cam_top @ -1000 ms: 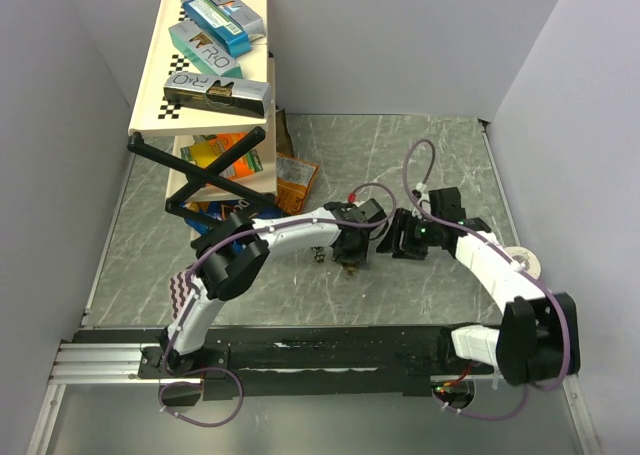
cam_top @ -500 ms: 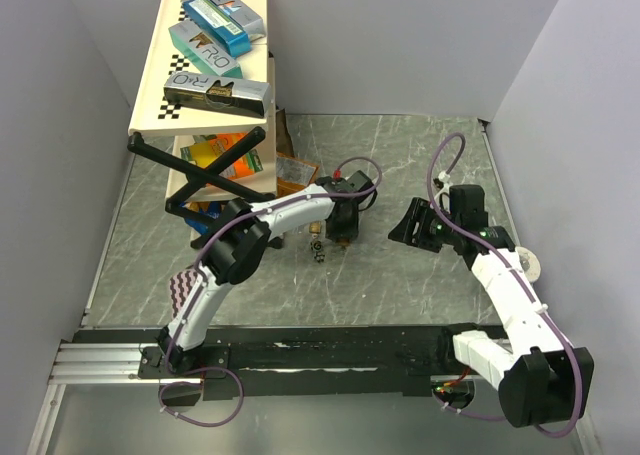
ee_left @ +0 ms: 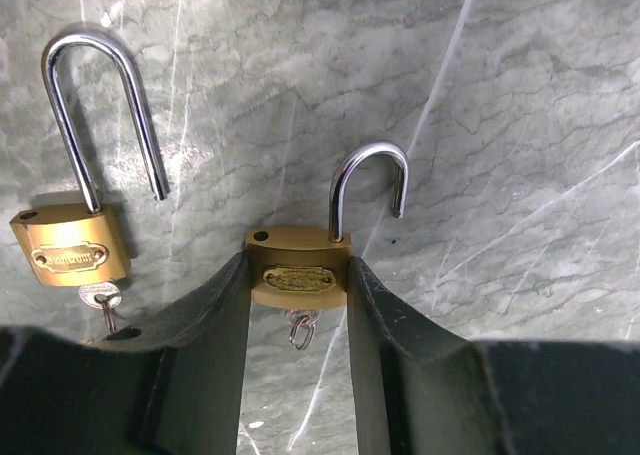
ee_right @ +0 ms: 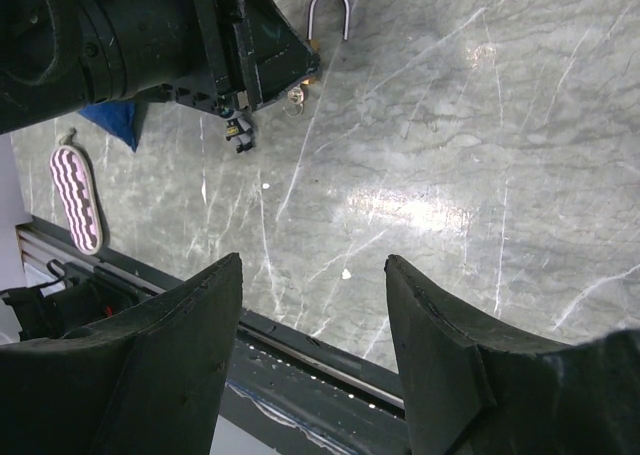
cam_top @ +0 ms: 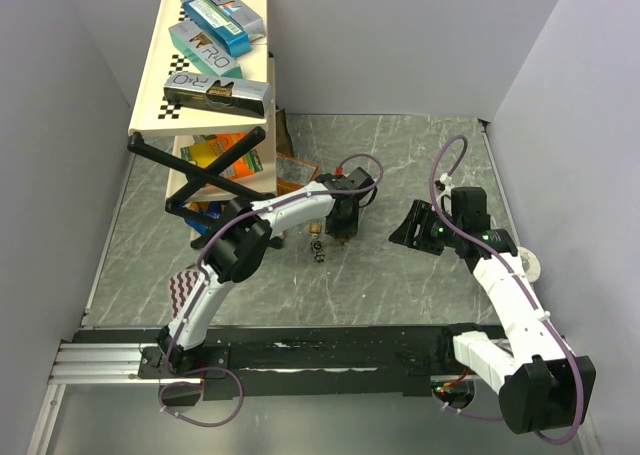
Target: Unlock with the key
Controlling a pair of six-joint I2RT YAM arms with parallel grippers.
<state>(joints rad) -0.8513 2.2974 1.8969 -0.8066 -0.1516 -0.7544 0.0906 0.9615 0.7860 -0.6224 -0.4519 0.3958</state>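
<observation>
Presently: small dark-grey ringed key (ee_left: 300, 328), six o'clock beneath brass padlock (ee_left: 296, 258) gripped by your left tool (ee_left: 298, 275); right tool (ee_right: 312, 265) wide.

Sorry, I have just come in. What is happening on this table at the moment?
The left gripper is closed on the body of a small brass padlock lying on the table. Its shackle is swung open, and a key on a small ring sticks out of its underside. A second brass padlock, also open, lies beside it. The right gripper is open and empty, off to the right, so the unlocking looks done.
</observation>
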